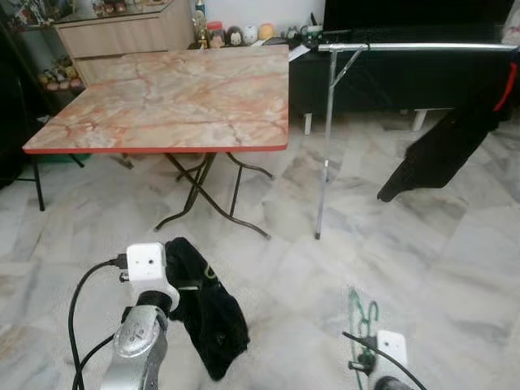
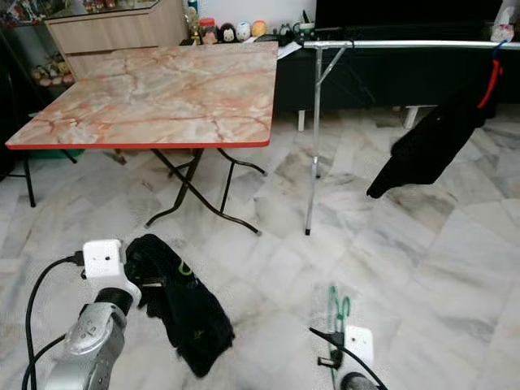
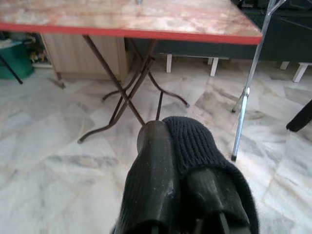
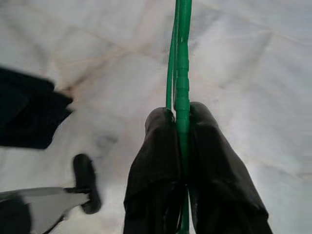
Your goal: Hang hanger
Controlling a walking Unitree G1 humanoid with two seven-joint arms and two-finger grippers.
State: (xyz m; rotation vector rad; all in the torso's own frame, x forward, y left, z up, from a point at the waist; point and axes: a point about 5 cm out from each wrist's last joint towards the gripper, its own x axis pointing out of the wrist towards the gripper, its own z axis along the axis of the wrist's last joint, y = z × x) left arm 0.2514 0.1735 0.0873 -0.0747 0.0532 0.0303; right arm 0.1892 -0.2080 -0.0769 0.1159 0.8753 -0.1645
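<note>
Now I'm clamping the right gripper (image 4: 181,146) on the green hanger (image 4: 181,58) and the left gripper (image 3: 187,185) on the black garment (image 1: 207,321), keeping both ready for the rail (image 1: 422,47).

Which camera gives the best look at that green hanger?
The right wrist view: the green hanger runs up, pinched in the right gripper. Both eye views show it small, low down above that arm.

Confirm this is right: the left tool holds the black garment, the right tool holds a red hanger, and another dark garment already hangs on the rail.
Wrong in one respect: the hanger in the right tool is green, not red, as the right wrist view shows. The rest stands: the left tool holds the black garment, and another dark garment already hangs on the rail.
</note>
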